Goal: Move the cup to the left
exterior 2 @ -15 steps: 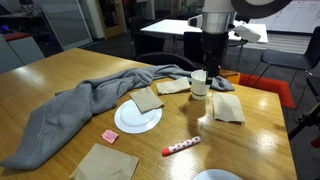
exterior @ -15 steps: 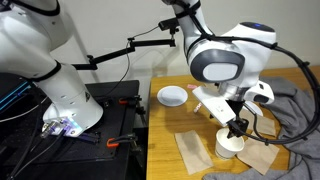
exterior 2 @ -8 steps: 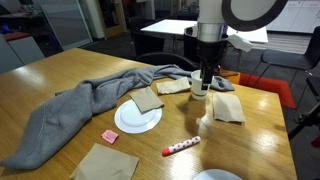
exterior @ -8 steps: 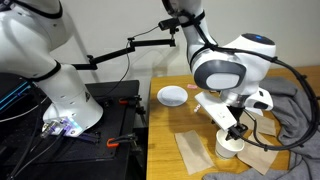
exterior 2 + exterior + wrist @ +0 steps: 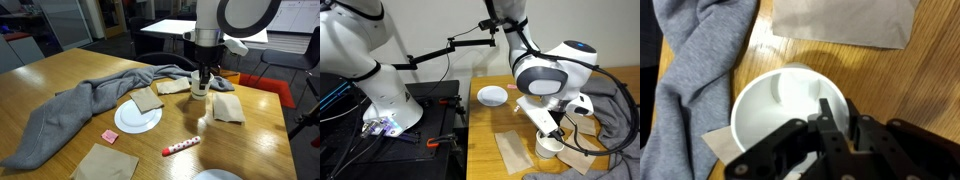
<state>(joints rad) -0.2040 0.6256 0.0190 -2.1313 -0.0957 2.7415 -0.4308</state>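
The cup (image 5: 775, 115) is small, white and wide-mouthed. It stands upright on the wooden table in both exterior views (image 5: 549, 147) (image 5: 199, 88), between brown paper napkins. My gripper (image 5: 840, 110) comes down on it from above (image 5: 556, 133) (image 5: 203, 77). In the wrist view one finger (image 5: 824, 108) is inside the cup and the other is outside. The cup's right wall is between them. The cup's base rests on the table.
A grey cloth (image 5: 75, 108) (image 5: 690, 60) lies beside the cup. Brown napkins (image 5: 227, 108) (image 5: 845, 20) (image 5: 510, 150) flank it. A white plate (image 5: 125, 122) carries a napkin, and another plate (image 5: 493, 95) sits near a table edge. A red-and-white marker (image 5: 181, 146) lies nearer the front.
The gripper has come down a little over the cup. Its fingers have drawn together from wide open towards the cup's wall. The cup stays in place.
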